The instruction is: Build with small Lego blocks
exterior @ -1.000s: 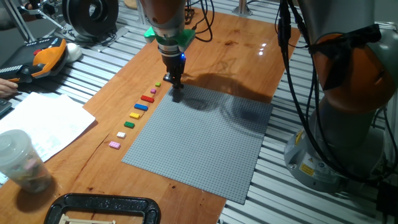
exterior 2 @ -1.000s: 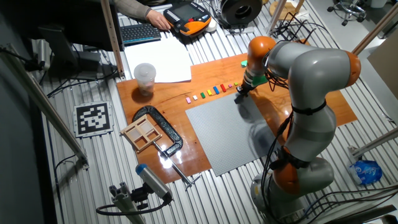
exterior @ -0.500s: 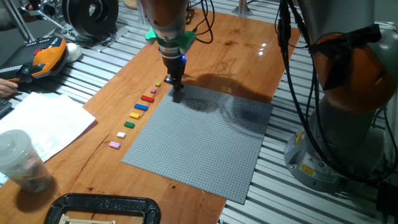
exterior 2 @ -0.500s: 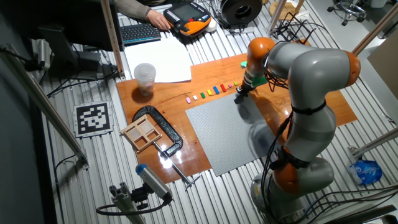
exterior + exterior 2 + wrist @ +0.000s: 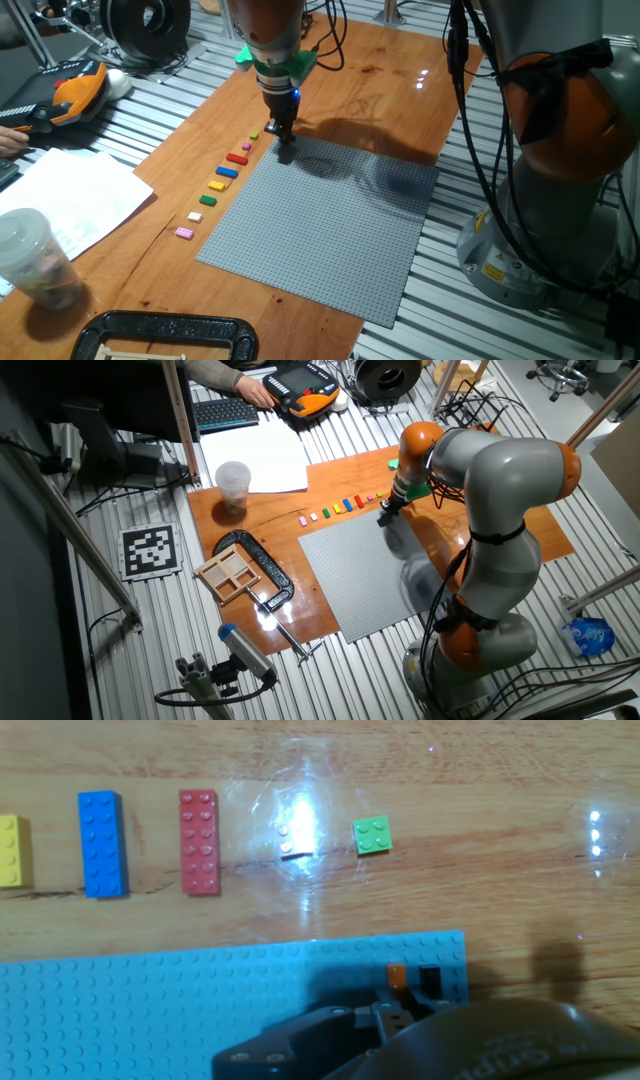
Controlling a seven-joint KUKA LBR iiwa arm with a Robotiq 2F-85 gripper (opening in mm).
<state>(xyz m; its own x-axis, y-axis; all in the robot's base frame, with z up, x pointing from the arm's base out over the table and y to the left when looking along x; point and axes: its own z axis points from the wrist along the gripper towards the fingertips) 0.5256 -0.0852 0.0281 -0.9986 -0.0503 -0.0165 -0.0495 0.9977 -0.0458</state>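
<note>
My gripper (image 5: 285,152) stands upright at the far corner of the grey baseplate (image 5: 330,230), its fingers drawn close together. In the hand view a small orange Lego block (image 5: 396,977) sits at my gripper's (image 5: 402,996) tip on the baseplate (image 5: 150,1010) corner, and a dark piece (image 5: 430,982) lies right beside it. A row of small Lego blocks lies on the wood along the plate's left edge: pink (image 5: 184,232), white (image 5: 195,216), green (image 5: 208,200), yellow (image 5: 216,185), blue (image 5: 226,171), red (image 5: 237,158). A tiny green block (image 5: 372,835) lies just beyond the corner.
A plastic cup (image 5: 35,260) and paper sheets (image 5: 70,200) lie left of the board. A black clamp (image 5: 160,335) lies flat near the wooden board's near edge. The arm's orange-grey base (image 5: 560,160) stands to the right. A wooden tray (image 5: 230,575) and a keyboard (image 5: 225,412) show in the other fixed view.
</note>
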